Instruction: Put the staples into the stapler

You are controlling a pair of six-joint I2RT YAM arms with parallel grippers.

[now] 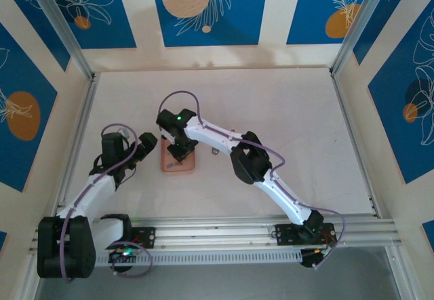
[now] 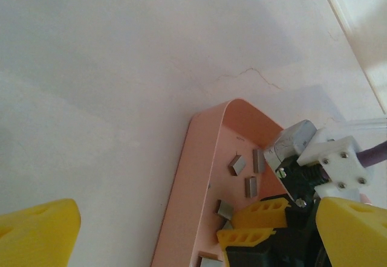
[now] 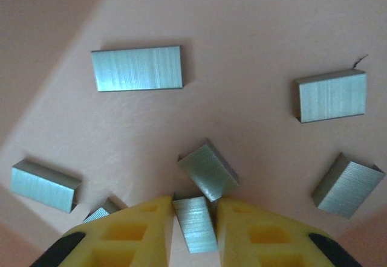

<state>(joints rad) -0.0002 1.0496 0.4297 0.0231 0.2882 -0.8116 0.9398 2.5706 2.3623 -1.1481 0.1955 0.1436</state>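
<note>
**Inside 1 salmon-pink tray (image 2: 181,206): 7 staples (image 3: 136,67), 1 about to be pinched**

Right gripper (image 3: 195,203) is closing its narrow jaws around 1 strip; 6 others are lying loose around it. Left gripper (image 2: 199,218) is hovering beside the tray, jaws spread wide.

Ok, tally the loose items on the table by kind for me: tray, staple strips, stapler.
salmon-pink tray: 1
staple strips: 7, counted in the right wrist view
stapler: 1, a small grey item just right of the tray
Total: 9
</note>
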